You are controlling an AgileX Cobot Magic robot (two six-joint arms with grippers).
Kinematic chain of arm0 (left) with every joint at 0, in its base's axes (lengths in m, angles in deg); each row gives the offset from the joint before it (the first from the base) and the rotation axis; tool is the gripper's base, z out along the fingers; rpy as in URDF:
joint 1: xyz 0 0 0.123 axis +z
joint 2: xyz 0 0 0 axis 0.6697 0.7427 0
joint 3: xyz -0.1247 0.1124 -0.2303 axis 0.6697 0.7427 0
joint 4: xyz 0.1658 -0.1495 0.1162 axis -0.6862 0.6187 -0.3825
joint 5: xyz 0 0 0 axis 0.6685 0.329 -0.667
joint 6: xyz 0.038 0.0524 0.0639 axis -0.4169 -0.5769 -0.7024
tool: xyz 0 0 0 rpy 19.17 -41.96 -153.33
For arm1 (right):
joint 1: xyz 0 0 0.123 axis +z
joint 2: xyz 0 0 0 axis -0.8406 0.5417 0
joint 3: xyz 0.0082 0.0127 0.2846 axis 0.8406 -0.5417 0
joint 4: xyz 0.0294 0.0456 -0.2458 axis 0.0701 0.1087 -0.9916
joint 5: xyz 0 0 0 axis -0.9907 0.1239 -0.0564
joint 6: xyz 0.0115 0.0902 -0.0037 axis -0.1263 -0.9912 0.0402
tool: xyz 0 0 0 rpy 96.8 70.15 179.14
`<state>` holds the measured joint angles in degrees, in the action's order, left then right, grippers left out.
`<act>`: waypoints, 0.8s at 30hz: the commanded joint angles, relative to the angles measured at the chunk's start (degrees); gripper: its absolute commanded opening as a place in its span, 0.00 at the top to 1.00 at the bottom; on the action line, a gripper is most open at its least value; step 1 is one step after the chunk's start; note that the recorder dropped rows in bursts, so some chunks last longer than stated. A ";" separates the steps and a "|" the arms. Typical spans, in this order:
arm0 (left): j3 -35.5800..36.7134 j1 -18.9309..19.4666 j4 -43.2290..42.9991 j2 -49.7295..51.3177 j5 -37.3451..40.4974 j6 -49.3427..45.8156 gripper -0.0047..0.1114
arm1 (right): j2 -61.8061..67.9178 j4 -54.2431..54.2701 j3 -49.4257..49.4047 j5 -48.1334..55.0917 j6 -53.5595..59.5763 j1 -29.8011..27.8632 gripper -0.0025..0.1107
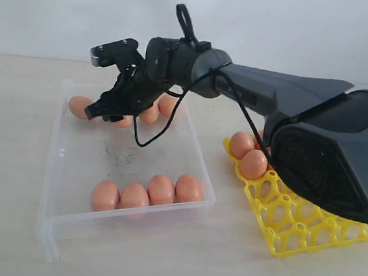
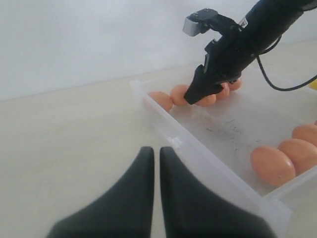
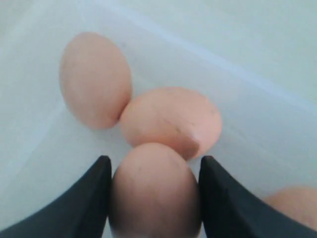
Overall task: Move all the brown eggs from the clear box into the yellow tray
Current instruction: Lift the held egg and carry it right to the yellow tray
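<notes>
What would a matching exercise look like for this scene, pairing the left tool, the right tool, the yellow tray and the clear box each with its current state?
Column one:
1. left tool
2. right tool
3. yellow tray
4. clear box

Column two:
A. straddling one brown egg
B. contains a row of four eggs
C. shut, holding nothing
D. two eggs showing at one corner

Pairs: 1-C, 2-A, 3-D, 4-B
</notes>
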<state>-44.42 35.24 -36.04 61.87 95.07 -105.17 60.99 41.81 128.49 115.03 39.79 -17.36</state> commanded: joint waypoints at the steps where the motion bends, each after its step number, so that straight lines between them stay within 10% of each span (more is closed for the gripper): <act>1: 0.22 -0.34 -0.09 -0.17 -0.14 -0.01 0.93 | -1.59 -0.49 -3.53 -14.96 -0.25 2.65 0.98; 20: 0.22 -0.34 -0.09 -0.17 -0.14 -0.01 0.93 | -14.90 -1.55 -54.51 -101.02 -20.73 5.88 0.98; 24: 0.22 -0.34 -0.09 -0.17 -0.14 -0.01 0.93 | -18.25 -2.68 -63.82 -104.00 -22.47 5.78 0.98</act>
<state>-44.42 35.24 -36.04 61.87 95.07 -105.17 46.07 40.42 69.48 15.36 18.38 -11.36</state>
